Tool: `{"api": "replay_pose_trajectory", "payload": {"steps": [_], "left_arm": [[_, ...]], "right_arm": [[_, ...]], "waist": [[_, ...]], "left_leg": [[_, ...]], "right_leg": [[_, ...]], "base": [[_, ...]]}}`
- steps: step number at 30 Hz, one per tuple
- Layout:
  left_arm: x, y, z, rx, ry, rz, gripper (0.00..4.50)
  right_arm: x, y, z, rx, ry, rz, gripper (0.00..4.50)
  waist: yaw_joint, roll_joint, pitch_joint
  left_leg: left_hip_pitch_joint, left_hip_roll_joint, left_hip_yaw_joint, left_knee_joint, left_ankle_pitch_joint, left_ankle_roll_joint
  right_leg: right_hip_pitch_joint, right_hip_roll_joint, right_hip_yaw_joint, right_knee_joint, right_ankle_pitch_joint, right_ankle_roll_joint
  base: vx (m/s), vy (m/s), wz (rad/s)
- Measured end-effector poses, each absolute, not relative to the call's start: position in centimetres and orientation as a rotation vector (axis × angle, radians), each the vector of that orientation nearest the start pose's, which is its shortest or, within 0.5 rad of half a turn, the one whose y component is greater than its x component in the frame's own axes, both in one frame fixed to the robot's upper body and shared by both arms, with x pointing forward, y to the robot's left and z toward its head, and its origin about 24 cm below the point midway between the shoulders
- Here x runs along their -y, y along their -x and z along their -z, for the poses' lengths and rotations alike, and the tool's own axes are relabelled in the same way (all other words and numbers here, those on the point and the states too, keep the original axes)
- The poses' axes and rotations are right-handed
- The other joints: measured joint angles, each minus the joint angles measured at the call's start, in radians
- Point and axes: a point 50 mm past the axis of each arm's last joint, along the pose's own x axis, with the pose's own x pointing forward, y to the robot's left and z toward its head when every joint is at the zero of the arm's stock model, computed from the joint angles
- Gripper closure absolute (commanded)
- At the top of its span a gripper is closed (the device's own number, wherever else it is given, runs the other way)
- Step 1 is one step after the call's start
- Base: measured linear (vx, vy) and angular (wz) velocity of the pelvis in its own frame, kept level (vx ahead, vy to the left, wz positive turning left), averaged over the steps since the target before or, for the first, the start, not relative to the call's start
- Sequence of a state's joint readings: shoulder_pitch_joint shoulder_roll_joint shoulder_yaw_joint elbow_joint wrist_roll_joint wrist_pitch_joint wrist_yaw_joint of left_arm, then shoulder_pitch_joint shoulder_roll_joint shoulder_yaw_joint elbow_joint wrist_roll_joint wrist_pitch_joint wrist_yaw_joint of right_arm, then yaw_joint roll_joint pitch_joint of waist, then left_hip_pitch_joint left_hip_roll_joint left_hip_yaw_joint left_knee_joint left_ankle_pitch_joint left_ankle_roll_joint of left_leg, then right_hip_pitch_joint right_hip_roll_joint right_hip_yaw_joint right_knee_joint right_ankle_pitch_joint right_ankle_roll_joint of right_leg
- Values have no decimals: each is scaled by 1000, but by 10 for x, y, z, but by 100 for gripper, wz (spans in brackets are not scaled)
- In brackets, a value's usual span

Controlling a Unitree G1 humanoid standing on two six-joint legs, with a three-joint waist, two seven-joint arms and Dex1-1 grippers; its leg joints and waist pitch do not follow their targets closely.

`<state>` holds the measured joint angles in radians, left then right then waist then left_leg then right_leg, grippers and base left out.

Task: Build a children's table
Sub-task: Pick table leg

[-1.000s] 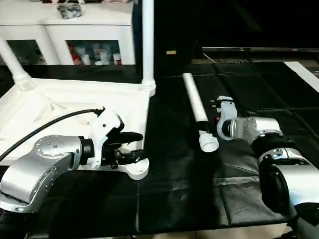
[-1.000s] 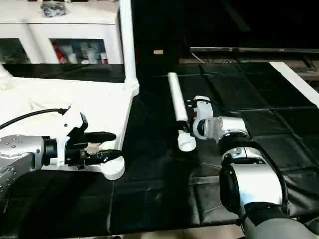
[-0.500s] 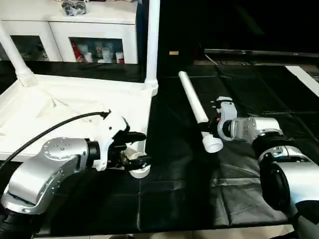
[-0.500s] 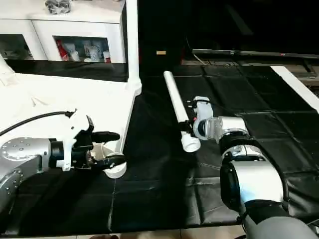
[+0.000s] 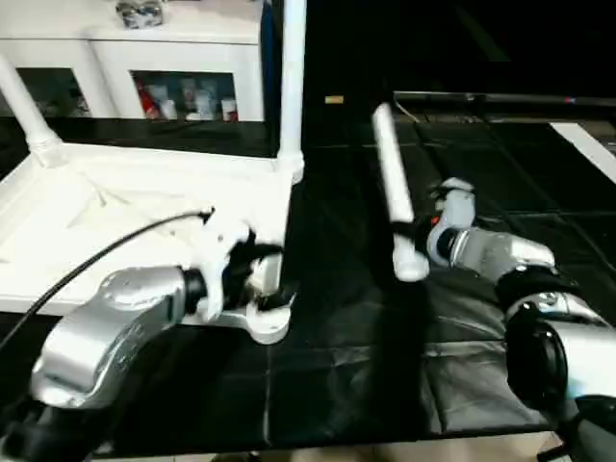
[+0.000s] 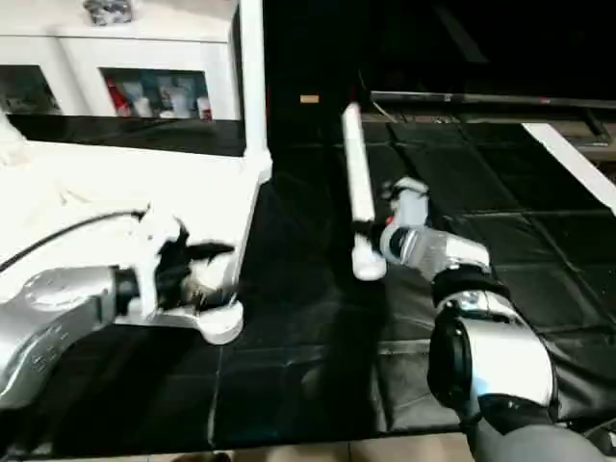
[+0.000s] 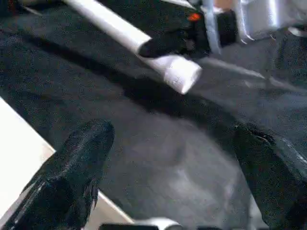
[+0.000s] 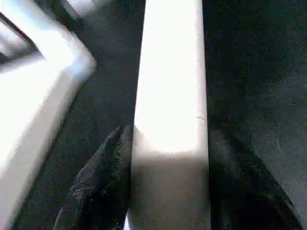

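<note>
Head views: loose leg now lifted off the black mat, clamped in right pincer; tabletop upside down at left, two legs socketed. Left wrist view: left pincer spread wide, empty, beside free corner socket. Right wrist view: fingers flank the leg, insertion next.

Cabinet contents too blurred, small.

table top: 1 | legs: 3 | cabinet: 1 | pincers: 2
</note>
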<state>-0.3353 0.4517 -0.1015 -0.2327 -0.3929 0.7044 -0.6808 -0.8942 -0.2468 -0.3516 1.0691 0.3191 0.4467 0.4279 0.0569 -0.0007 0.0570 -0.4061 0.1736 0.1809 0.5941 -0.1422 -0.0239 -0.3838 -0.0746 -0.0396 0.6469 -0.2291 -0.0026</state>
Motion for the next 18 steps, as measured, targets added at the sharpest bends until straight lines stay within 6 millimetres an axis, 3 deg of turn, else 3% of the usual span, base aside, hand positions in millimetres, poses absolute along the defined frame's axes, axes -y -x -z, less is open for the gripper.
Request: {"api": "replay_pose_trajectory", "payload": {"steps": [4,11,18], "left_arm": [[-131,-295,-131,-156,7,789,0],[-118,-315,-161,2,141,693,0],[-85,-323,-193,63,483,815,0]], "right_arm": [[177,-378,-77,-275,-681,-338,262],[160,-356,-97,-70,-745,-525,262],[133,-326,-132,24,-766,-789,263]], "waist": [[2,1,1],[10,2,1],[27,2,1]], "left_leg": [[-1,0,1,0,0,0],[-1,0,1,-1,0,0],[-1,0,1,-3,0,0]], "right_leg": [[0,0,0,-1,0,0],[0,0,-1,-4,0,0],[1,0,0,-7,1,2]], "base": [[0,0,0],[0,0,0],[0,0,0]]}}
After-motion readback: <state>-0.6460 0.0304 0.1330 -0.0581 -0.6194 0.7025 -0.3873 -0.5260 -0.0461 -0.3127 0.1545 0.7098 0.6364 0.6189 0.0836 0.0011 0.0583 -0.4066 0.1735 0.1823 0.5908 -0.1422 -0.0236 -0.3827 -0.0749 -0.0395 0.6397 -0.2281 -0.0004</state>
